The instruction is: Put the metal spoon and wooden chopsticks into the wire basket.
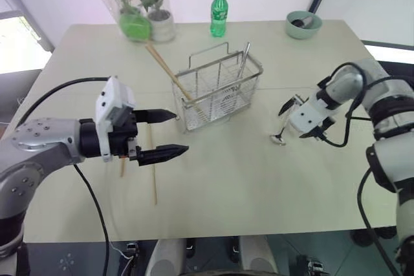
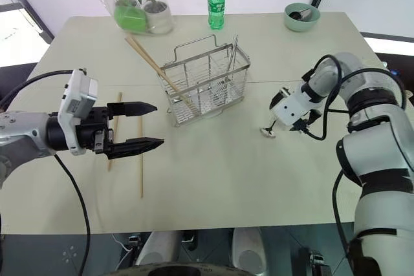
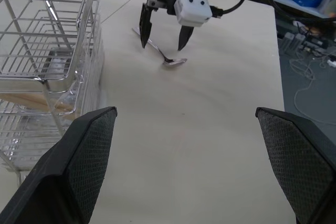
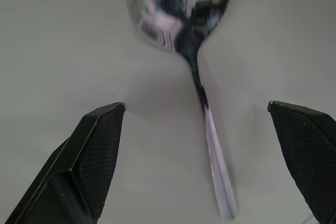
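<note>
- The metal spoon lies flat on the pale bench, to the right of the wire basket and apart from it, its bowl toward the near edge and its slim handle running back under the right arm's wrist.
- The right end effector points steeply down over the spoon with its two black fingers spread wide, one on each side of the handle; in the right wrist view the fingers straddle the handle without touching it.
- The wire basket stands upright near the middle of the bench, its one loop handle rising above the rim.
- One thin metal utensil leans up out of the basket's far right corner; what kind it is I cannot tell.
- One pair of wooden chopsticks already rests in the basket, slanting up and out over its left side toward the plants.
- Two more wooden sticks lie loose on the bench left of the basket, beneath and beside the left arm.
- The left end effector hovers above the bench just left of the basket, pointing toward it, fingers spread and holding nothing.
- Along the far edge stand a wrapped potted plant, a green bottle with a yellow cap, and a pale green bowl.
</note>
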